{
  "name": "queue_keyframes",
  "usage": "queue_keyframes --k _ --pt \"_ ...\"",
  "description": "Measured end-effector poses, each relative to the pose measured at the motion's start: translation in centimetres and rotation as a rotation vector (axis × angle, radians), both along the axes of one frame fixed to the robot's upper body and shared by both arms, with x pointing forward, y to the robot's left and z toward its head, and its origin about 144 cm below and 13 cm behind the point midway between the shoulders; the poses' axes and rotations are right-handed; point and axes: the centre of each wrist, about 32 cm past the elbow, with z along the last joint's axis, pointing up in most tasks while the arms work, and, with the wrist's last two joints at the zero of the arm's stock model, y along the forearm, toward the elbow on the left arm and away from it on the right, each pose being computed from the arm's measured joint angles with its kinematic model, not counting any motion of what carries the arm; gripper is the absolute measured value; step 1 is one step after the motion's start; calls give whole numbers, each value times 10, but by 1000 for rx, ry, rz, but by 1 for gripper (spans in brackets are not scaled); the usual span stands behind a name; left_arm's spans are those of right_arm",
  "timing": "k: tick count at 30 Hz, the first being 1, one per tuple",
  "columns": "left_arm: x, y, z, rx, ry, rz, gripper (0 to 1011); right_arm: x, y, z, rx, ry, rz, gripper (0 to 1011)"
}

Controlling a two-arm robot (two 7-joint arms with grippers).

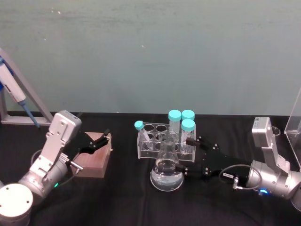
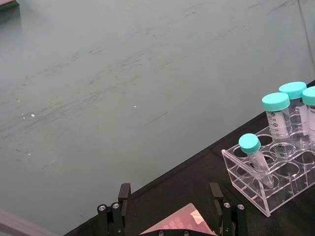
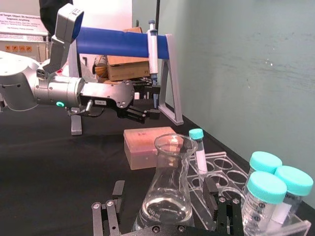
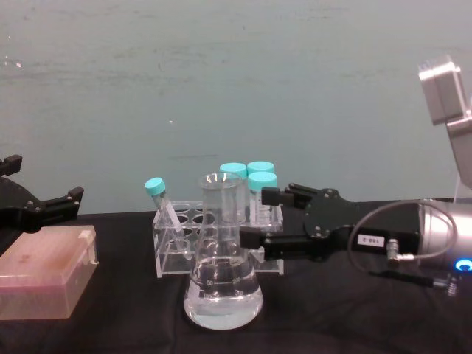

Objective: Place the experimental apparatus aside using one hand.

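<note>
Clear case (image 1: 294,123) cut off at right edge, pipette (image 1: 10,85) cropped at left, flask (image 4: 222,262) graduations unreadable

flask (image 1: 167,165): 1 | capped tubes (image 1: 175,116): 4 | rack (image 1: 148,146): 1 | box (image 1: 94,160): 1

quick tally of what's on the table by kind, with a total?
Conical flask: 1
Teal-capped tubes: 4 (three large, one slim and tilted)
Clear tube rack: 1
Pink box: 1
Total: 7
The right gripper has its jaws open just short of the flask's neck; the left gripper hovers open over the pink box.
</note>
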Motion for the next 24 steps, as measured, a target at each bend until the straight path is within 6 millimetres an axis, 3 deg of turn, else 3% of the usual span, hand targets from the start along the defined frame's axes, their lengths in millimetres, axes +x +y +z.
queue_keyframes --k 24 --pt "0 0 0 0 0 0 1000 20 23 3 17 10 33 1000"
